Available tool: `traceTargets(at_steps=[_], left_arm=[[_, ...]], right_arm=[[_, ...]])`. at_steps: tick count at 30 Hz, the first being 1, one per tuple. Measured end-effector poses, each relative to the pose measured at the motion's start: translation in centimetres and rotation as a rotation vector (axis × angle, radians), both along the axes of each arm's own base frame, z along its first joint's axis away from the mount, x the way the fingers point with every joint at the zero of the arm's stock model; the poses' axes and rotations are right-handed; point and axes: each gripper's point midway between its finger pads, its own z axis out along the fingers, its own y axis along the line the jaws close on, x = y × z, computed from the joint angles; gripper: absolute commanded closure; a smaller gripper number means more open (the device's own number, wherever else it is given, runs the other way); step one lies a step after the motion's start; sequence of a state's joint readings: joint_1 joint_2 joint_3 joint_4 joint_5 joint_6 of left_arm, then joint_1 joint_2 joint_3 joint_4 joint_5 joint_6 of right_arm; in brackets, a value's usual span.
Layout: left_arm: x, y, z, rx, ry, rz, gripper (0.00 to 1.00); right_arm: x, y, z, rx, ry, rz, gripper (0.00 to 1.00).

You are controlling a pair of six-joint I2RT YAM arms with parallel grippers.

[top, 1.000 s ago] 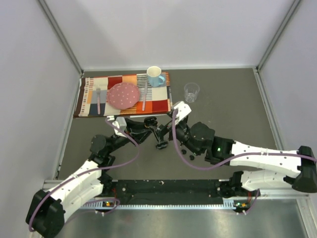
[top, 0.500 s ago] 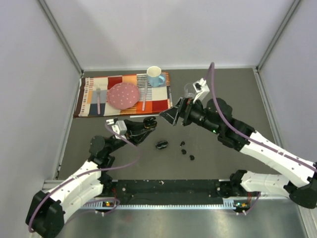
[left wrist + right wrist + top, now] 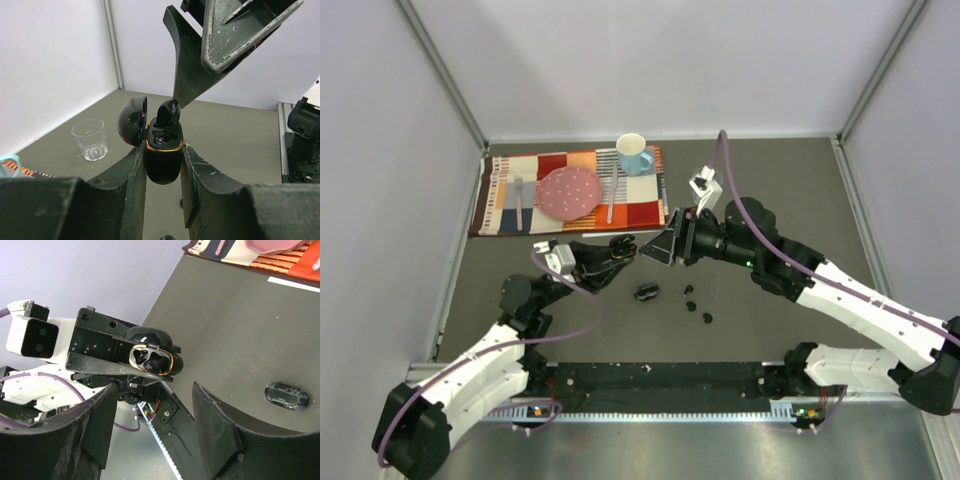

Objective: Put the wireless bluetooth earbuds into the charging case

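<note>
The left gripper [image 3: 619, 246] holds the charging case [image 3: 162, 162] clamped upright between its fingers above the table [image 3: 800, 200], lid [image 3: 132, 120] swung open. One earbud [image 3: 168, 111] sits in the case's gold-rimmed mouth but stands proud of its well. The right gripper [image 3: 155, 389] hangs just above and beside the case, its jaws apart and empty, one finger [image 3: 189, 70] tipped close to the bud. More of the wireless bluetooth earbuds [image 3: 691, 304] lie loose on the table near a second case [image 3: 646, 292], which rests flat, well below the raised pair of arms. The step in hand appears to be seating this bud. The next move likely calls for a light, centred press to settle it, while the left grip keeps the case steady, before the right arm goes down for another bud.
</note>
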State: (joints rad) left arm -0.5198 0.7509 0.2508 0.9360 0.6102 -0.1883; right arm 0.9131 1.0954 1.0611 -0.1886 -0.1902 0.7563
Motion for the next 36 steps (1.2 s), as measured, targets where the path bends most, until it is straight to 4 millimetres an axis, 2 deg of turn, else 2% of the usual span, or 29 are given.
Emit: traceTargets(at_steps=[5, 14, 24, 28, 31, 36], left_arm=[[-0.1, 0.0, 0.1, -0.003, -0.006, -0.004, 1.0], [-0.5, -0.1, 0.5, -0.01, -0.019, -0.024, 1.0], [-0.5, -0.1, 0.4, -0.011, -0.01, -0.028, 1.0], [-0.5, -0.1, 0.4, -0.011, -0.009, -0.028, 1.0], [-0.5, -0.1, 0.4, -0.011, -0.008, -0.029, 1.0], [-0.6, -0.2, 0.5, -0.012, -0.014, -0.033, 1.0]], right_arm=[[-0.1, 0.3, -0.5, -0.011, 0.008, 0.018, 0.44], [0.4, 1.1, -2.6, -0.059, 0.046, 0.022, 0.46], [0.6, 1.3, -2.5, -0.067, 0.043, 0.024, 0.46], [0.7, 1.4, -2.6, -0.07, 0.045, 0.02, 0.42], [0.9, 1.5, -2.9, -0.075, 0.051, 0.019, 0.34], [1.2, 1.9, -2.7, -0.074, 0.055, 0.017, 0.3]])
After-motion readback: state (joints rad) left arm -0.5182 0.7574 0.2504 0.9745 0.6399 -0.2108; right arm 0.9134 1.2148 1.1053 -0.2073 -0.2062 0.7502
